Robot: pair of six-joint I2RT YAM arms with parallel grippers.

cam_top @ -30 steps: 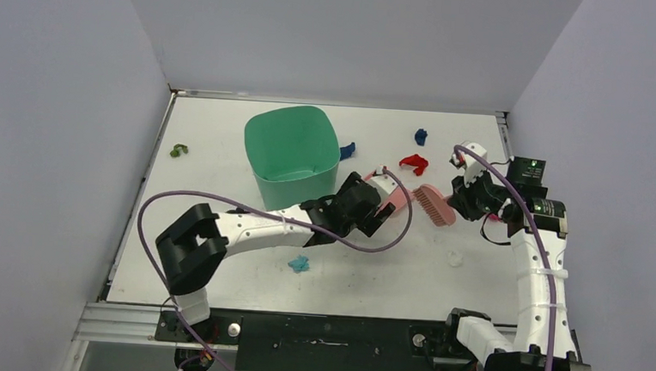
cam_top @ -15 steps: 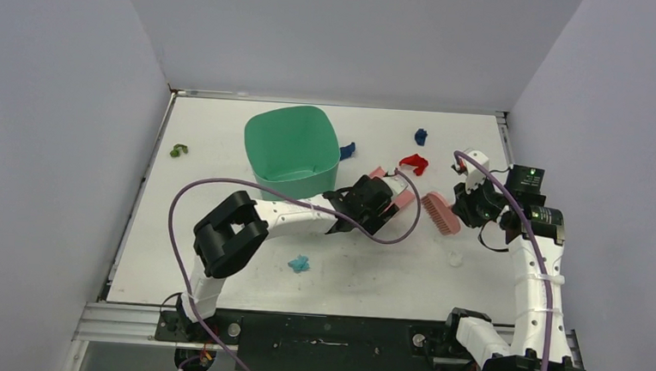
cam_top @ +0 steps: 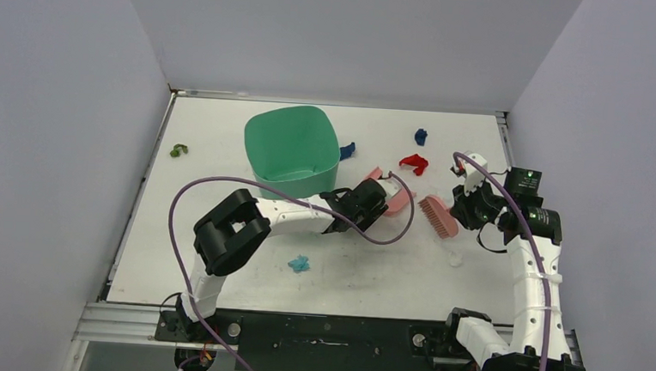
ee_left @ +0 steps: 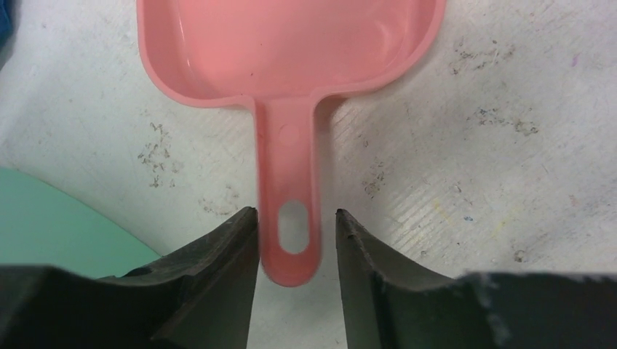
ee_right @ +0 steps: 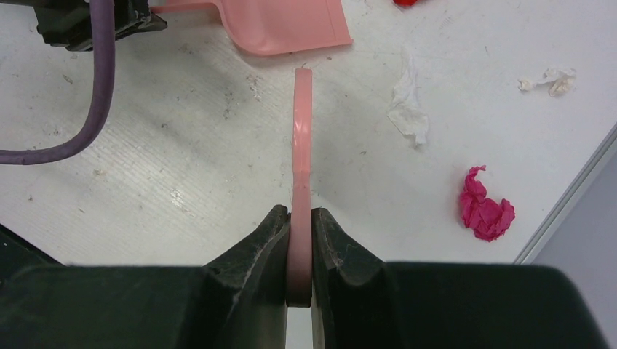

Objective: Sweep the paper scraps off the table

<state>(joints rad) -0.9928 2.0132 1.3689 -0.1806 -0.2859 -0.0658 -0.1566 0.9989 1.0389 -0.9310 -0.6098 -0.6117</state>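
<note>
Six paper scraps (cam_top: 413,163) visible overhead on worktop (cam_top: 224,136), one by left edge.
Left tool (ee_left: 295,218) closing astride dustpan (ee_left: 291,43); right tool (ee_right: 300,216) clenching brush (ee_right: 302,138).

3 views. The top camera sits high behind the near edge of the table (cam_top: 224,136), faces the far wall (cam_top: 342,40) and looks down on the whole tabletop. The left wrist camera looks from very near, past the left gripper (ee_left: 295,243), straight down onto the dustpan (ee_left: 291,51). The right wrist camera looks low along the right gripper (ee_right: 300,247) and the brush (ee_right: 303,131). All 3 views share the dustpan. The top and right wrist views share the brush.
</note>
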